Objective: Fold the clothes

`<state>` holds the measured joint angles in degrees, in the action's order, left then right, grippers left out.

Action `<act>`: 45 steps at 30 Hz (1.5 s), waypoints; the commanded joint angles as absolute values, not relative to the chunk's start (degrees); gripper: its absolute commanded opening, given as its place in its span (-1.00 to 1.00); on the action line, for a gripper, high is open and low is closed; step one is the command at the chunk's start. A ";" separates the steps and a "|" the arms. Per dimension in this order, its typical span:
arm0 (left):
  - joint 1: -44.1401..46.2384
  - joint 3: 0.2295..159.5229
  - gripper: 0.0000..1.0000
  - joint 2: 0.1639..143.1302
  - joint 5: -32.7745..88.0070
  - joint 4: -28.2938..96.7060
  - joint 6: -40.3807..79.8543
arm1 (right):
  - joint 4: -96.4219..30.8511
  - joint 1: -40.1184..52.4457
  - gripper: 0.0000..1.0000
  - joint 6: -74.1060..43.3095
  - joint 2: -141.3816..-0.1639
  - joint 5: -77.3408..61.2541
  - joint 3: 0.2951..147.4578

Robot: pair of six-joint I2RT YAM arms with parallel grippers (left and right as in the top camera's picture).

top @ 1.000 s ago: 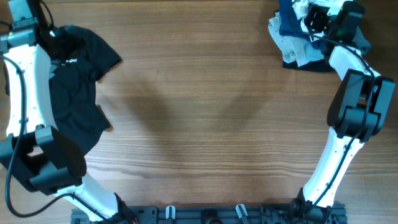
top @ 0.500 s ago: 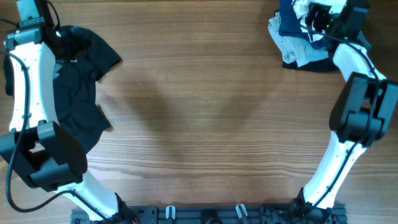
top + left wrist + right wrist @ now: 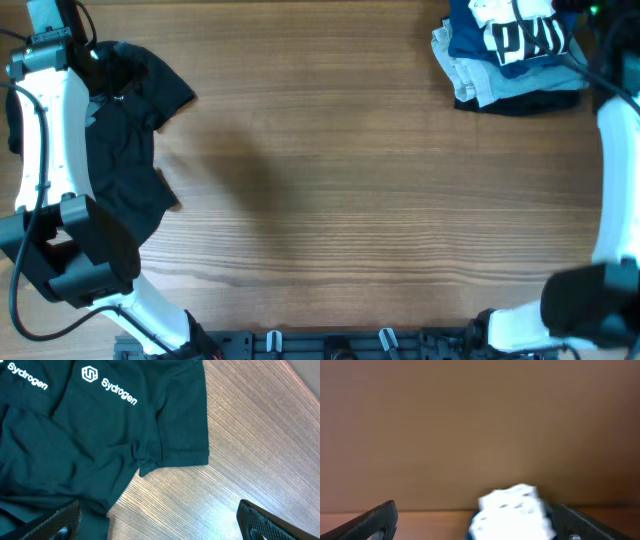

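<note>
Right claw (image 3: 475, 519) raised away from white T-shirt (image 3: 511, 509)

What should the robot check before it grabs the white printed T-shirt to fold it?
1. Right gripper open: ok.
2. Left gripper open, empty: ok.
3. White T-shirt on top of the pile: ok.
4. Right gripper lined up with it: cannot tell, wrist view is blurred.
5. Left gripper over the right garment: not ok, black shirt lies below it.
6. Bare table in the middle for spreading: ok.
</note>
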<state>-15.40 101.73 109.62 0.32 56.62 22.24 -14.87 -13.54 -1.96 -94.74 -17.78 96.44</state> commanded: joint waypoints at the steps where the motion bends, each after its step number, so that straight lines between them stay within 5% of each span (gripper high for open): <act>1: -15.27 101.47 1.00 110.21 0.58 56.64 22.98 | -20.53 -13.34 0.99 -6.39 -89.49 -34.00 96.53; 6: -15.27 101.47 1.00 110.21 0.58 56.64 22.98 | -28.49 -11.73 0.99 -5.93 -83.88 -48.60 96.53; 19: -15.27 101.47 1.00 110.21 0.58 56.64 22.98 | -50.15 -10.24 0.99 -6.02 -79.29 -40.51 96.53; 38: -15.27 101.47 1.00 110.21 0.56 56.64 22.98 | -51.88 -10.02 1.00 -4.05 -78.63 -36.82 95.59; 45: -15.27 101.47 1.00 110.21 0.58 56.64 22.98 | -45.23 -8.91 1.00 4.45 -65.41 -31.77 84.47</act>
